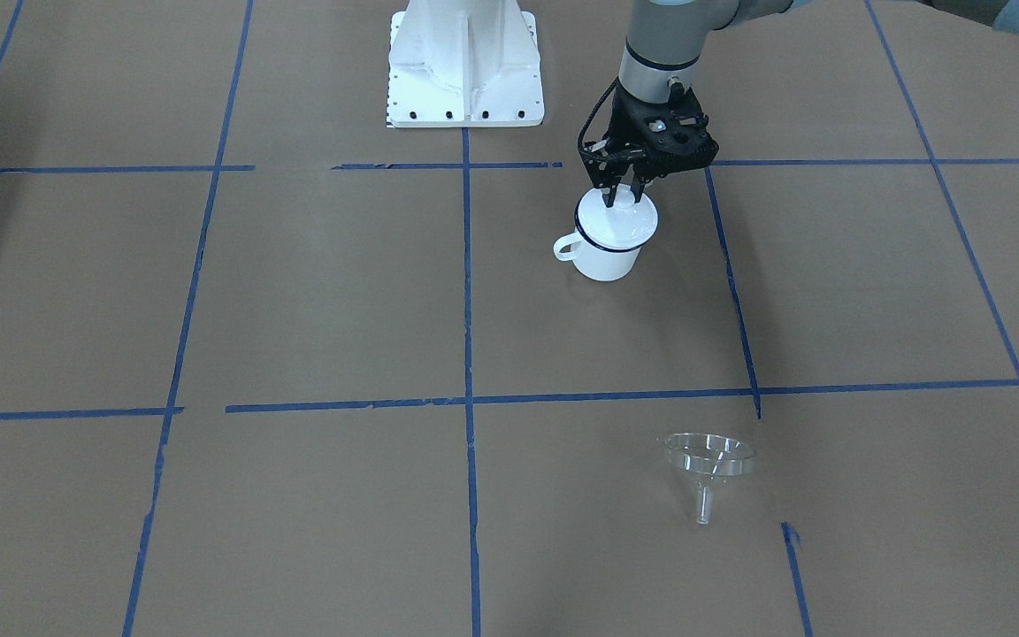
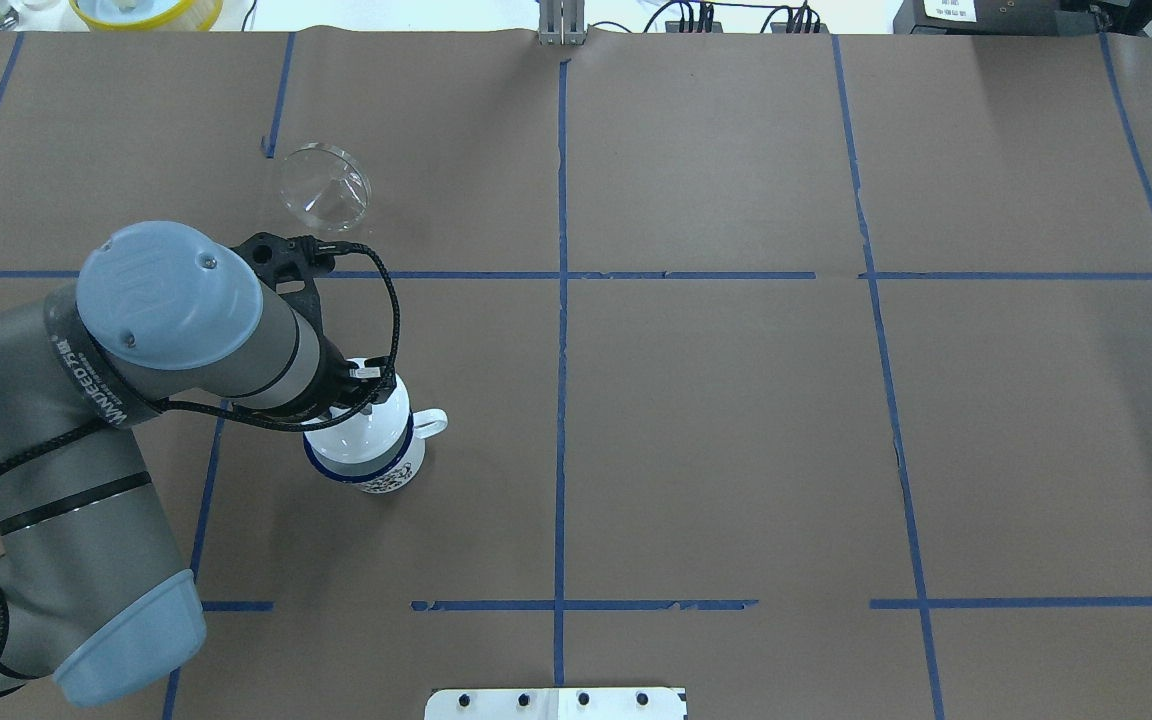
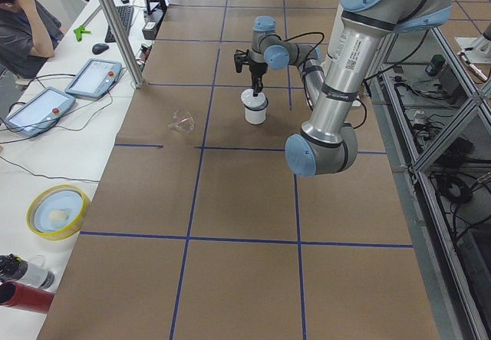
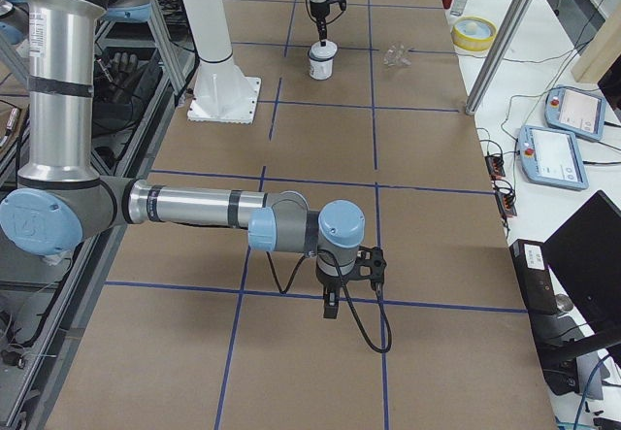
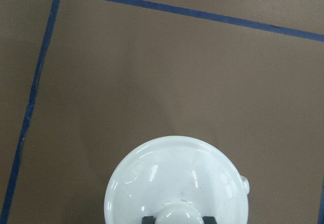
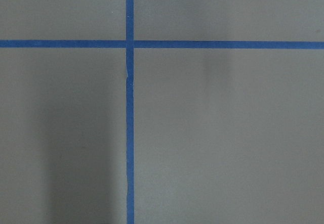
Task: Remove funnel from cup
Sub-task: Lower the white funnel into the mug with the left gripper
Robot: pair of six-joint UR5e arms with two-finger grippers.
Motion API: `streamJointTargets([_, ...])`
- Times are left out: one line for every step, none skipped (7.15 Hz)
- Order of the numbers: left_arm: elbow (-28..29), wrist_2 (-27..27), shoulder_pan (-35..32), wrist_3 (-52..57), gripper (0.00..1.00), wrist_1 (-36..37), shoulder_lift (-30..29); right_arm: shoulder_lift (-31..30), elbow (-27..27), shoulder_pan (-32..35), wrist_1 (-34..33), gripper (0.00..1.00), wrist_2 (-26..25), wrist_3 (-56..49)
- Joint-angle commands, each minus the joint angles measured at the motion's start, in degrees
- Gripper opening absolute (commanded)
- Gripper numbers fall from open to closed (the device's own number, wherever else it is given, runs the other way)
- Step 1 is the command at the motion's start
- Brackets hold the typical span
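Left fingers (image 1: 623, 197) closed on lid (image 1: 617, 219) knob atop cup (image 1: 605, 258); funnel (image 1: 709, 456) on counter (image 1: 297, 310) well apart; right fingers (image 4: 330, 309) open

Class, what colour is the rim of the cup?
Dark blue, around the white cup; clearest in the exterior front-facing view.

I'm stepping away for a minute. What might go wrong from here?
1. The left end effector grips the lid only by its small knob, so a lift could slip, or drag and tip the cup.
2. The funnel lies loose on its side and might roll.
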Motion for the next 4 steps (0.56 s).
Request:
streamJointTargets([0.3, 0.0, 0.0, 0.3, 0.0, -0.2, 0.2, 0.0, 0.0, 0.0, 0.0, 1.0, 0.0, 0.0])
streamJointTargets([0.3, 0.0, 0.0, 0.3, 0.0, -0.2, 0.4, 0.0, 0.0, 0.0, 0.0, 1.0, 0.0, 0.0])
streamJointTargets([0.2, 0.0, 0.0, 0.4, 0.0, -0.2, 0.5, 0.0, 0.0, 0.0, 0.0, 1.0, 0.0, 0.0])
streamJointTargets([0.2, -0.1, 0.1, 0.3, 0.0, -0.1, 0.5, 0.0, -0.1, 0.0, 0.0, 1.0, 0.0, 0.0])
